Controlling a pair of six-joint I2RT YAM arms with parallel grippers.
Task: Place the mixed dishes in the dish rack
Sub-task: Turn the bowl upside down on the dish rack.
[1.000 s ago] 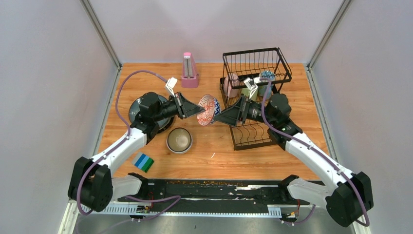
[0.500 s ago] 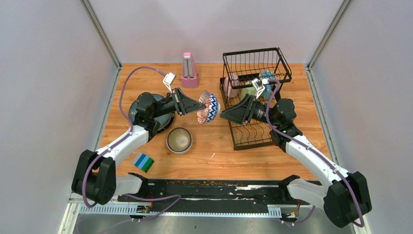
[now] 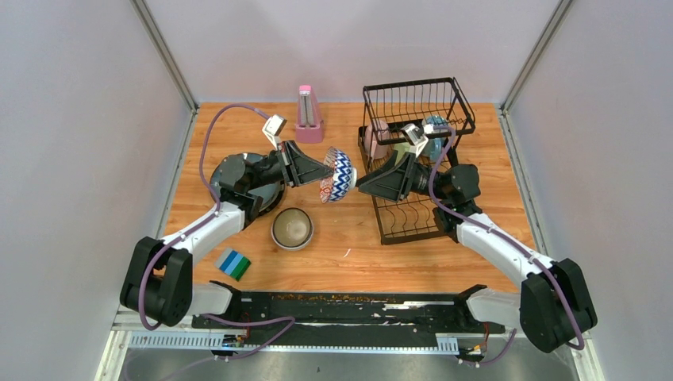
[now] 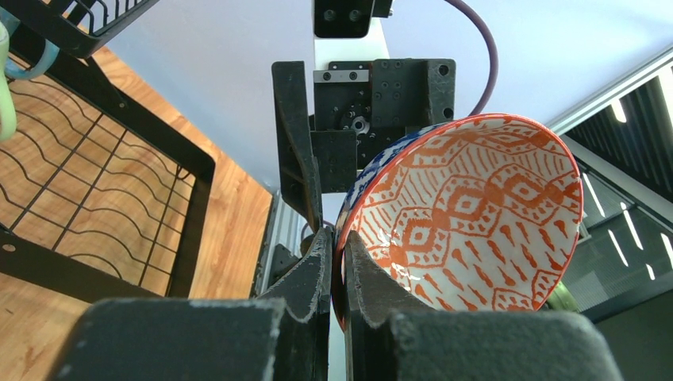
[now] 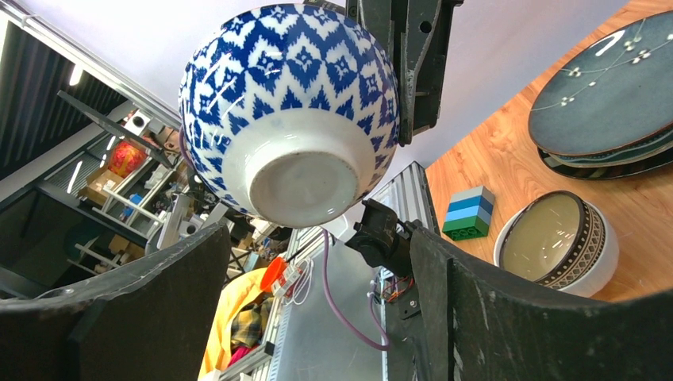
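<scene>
A bowl (image 3: 340, 175), red-patterned inside (image 4: 476, 214) and blue-patterned outside (image 5: 290, 119), hangs in the air over the table's middle. My left gripper (image 3: 326, 169) is shut on its rim (image 4: 340, 246), one finger inside and one outside. My right gripper (image 3: 359, 182) faces the bowl's white foot from the right, open (image 5: 321, 236), its fingers short of the bowl and not touching it. The black wire dish rack (image 3: 413, 208) stands behind the right gripper, with mugs (image 3: 378, 140) on its lower tier. A dark brown bowl (image 3: 292, 228) and stacked blue-grey plates (image 3: 232, 168) lie on the table.
A pink metronome (image 3: 309, 116) stands at the back, left of the rack. A blue-green striped block (image 3: 234, 264) lies near the front left. Grey walls close in the table on three sides. The left arm covers part of the plates.
The left gripper has lifted and turned the bowl, so its blue outside now shows from above. The right gripper drew back slightly toward the rack and its jaws narrowed a little.
</scene>
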